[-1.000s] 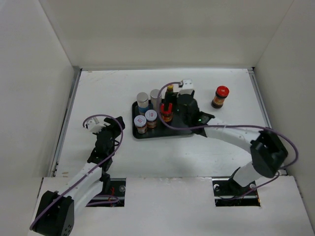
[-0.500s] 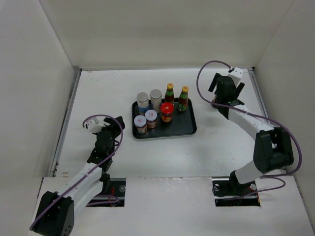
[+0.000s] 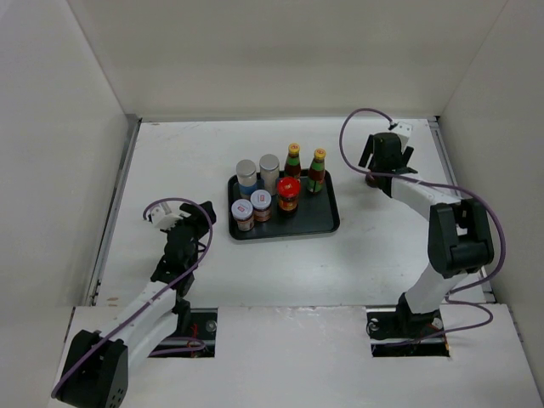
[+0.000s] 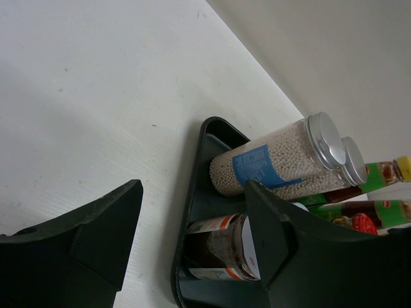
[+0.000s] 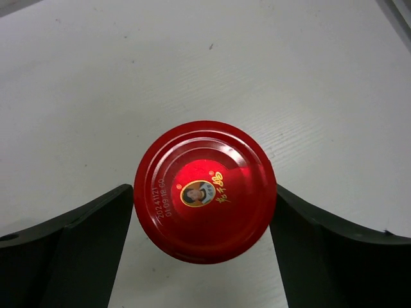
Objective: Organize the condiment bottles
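A black tray holds two silver-lidded shakers, two yellow-capped bottles, one red-lidded jar and two white-lidded jars. A second red-lidded jar stands on the table right of the tray. In the top view it is mostly hidden under my right gripper. My right gripper is open, with a finger on each side of this jar's lid. My left gripper is open and empty left of the tray, and faces it.
White walls close in the table on the left, back and right. The left wrist view shows the tray's rim, a shaker of pale beads and a white-lidded jar close ahead.
My right arm has left the tray and swung to the far right. It now sits over the lone red-lidded jar, with its fingers astride it. The left arm has not moved.
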You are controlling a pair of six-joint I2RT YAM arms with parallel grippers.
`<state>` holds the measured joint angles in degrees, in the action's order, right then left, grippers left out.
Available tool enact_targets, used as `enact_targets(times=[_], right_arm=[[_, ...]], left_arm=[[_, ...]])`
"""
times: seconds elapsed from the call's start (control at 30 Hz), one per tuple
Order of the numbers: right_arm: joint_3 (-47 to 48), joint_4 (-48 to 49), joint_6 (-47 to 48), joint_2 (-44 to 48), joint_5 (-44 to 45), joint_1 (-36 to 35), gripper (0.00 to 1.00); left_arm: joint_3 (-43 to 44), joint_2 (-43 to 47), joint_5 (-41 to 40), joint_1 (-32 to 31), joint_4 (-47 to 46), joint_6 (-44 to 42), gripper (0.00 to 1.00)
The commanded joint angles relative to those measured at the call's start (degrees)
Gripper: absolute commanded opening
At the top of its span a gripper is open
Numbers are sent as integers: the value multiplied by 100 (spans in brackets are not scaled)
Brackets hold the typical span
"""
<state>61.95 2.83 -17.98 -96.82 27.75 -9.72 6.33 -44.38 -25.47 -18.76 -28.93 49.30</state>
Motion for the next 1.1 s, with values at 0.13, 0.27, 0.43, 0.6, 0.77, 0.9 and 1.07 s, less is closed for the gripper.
enact_targets(times=[0.13,0.27,0.43,0.6,0.77,0.9,1.07], right_arm=[[37,771,-83,100,-138,27,61],[-552,938,-189,952,257,-315,54],[-983,694,-109,2121,556,-1184,52],[-1071,552,-162,2527,504,-2054,52],[-905,683,-171,2265,311,-2636,53],[-939,1008,-276,1895,117,-2803,53],[-975,1246,-303,1464,20,-2891,56]], left_arm=[[-35,114,25,9,-262,1,64],[0,-70,42,-26,-271,18,64],[18,-193,25,-61,-394,-8,73],[62,-221,34,-61,-412,-43,86],[35,-133,-37,26,-351,-52,99],[97,-158,-176,79,-219,-122,100],[141,-185,-168,36,-201,-131,100]])
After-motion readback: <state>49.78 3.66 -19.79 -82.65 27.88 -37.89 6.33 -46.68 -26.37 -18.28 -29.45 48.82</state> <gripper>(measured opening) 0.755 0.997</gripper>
